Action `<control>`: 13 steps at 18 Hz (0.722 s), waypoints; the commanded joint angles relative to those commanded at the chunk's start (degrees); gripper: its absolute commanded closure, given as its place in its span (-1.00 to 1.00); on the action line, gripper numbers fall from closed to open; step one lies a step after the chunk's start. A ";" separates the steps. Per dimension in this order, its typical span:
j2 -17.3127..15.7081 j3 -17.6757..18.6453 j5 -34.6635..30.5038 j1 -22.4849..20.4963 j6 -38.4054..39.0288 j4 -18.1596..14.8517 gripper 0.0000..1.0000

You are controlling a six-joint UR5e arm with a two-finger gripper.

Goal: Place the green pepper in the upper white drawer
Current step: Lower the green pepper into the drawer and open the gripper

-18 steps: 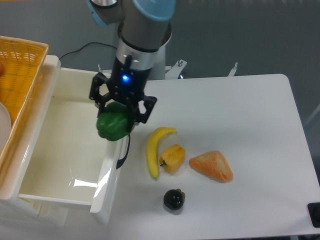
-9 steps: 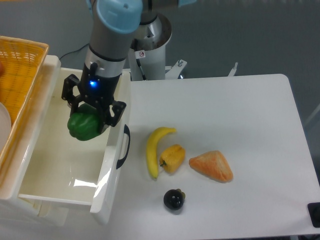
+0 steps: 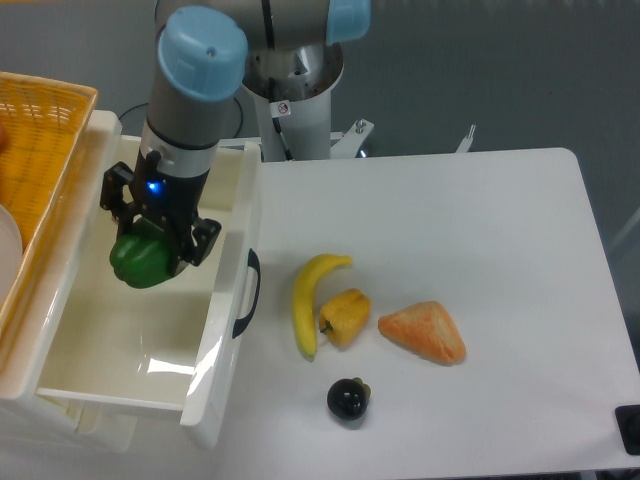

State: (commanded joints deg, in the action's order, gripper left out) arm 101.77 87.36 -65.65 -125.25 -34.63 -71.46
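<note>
My gripper (image 3: 145, 252) is shut on the green pepper (image 3: 139, 262), a glossy bright green lump, and holds it over the inside of the upper white drawer (image 3: 218, 325). The drawer is pulled open at the left of the table, with a black curved handle (image 3: 247, 293) on its front wall. The pepper hangs above the drawer's floor, toward its left half. It does not touch the floor.
An orange woven basket (image 3: 40, 140) sits at the far left beside the drawer. On the white table lie a banana (image 3: 310, 298), a small yellow pepper (image 3: 346, 315), an orange wedge-shaped item (image 3: 424, 331) and a small black round fruit (image 3: 348, 399).
My gripper has carried the green pepper leftward, from above the drawer's front wall to over the drawer's interior. The items on the table have not moved.
</note>
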 joint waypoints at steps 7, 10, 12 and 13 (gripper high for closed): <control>2.02 -0.09 -2.53 1.49 0.00 0.00 -0.14; 2.90 -0.09 -5.62 2.90 0.00 -0.18 -0.21; 3.17 -0.09 -5.62 2.99 0.00 -0.18 -0.23; 3.17 -0.09 -5.63 3.08 0.00 -0.18 -0.28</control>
State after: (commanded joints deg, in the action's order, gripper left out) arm 104.94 87.28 -71.28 -122.17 -34.63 -71.63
